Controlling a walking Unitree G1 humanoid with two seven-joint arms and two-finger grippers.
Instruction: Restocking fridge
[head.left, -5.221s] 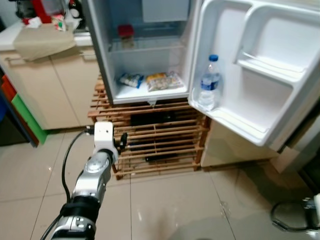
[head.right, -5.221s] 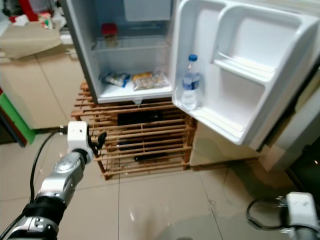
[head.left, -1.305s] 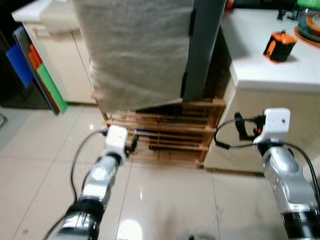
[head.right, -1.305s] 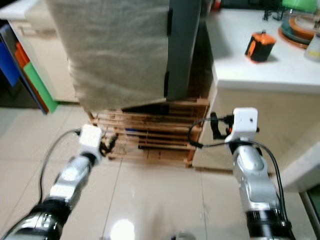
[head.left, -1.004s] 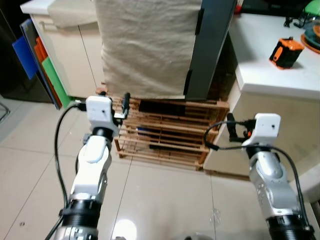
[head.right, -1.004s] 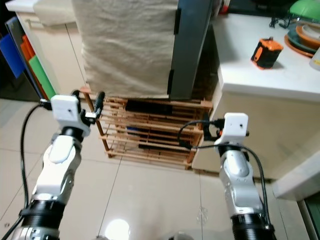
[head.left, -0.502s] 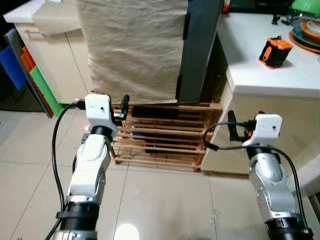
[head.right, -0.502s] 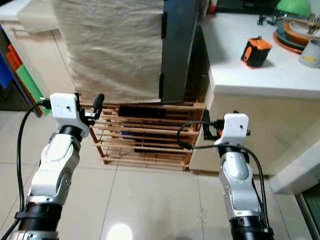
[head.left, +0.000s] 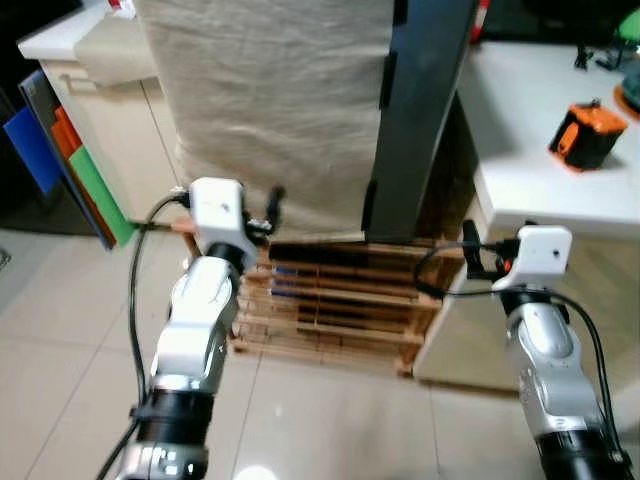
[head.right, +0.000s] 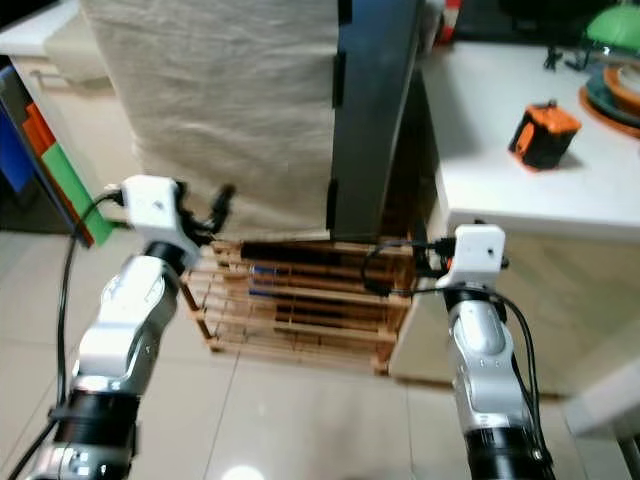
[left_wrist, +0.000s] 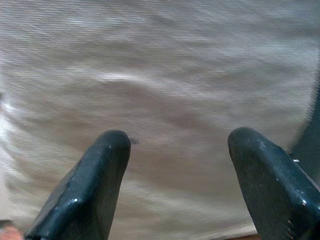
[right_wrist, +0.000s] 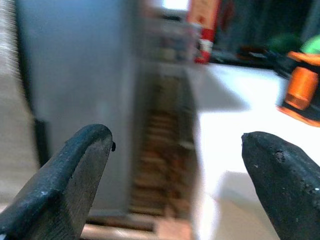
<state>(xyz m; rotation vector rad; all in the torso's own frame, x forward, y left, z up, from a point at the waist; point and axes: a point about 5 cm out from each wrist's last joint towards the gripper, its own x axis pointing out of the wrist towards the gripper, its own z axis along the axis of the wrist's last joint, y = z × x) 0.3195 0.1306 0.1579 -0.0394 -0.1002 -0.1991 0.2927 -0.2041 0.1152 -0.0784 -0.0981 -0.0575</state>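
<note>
Tile floor (head.left: 330, 420), pale and glossy, spreads beneath two raised silver arms. The left gripper (left_wrist: 175, 185) is held up in front of a beige cloth (head.left: 270, 100) draped over the fridge (head.right: 375, 110); its two black fingers (left_wrist: 95, 190) stand well apart with nothing between them, the cloth's weave just beyond their tips. The right gripper (right_wrist: 170, 185) hovers at similar height near the counter's edge, fingers likewise spread wide and empty, pointing toward the fridge's dark grey side and the gap beside it. Behind both grippers, a slatted wooden rack (head.left: 335, 310) sits on the floor and carries the fridge, whose front is hidden under the cloth. To the right of the fridge, a white counter (head.right: 500, 170) holds an orange-and-black object (head.right: 543, 133), with stacked dishes (head.right: 615, 90) at its far corner. A red-and-white container (right_wrist: 205, 30) stands blurred at the back of the counter in the right wrist view. To the left, cream cabinets (head.left: 130, 120) line the wall, with blue, orange and green boards (head.left: 70, 170) leaning against them.
</note>
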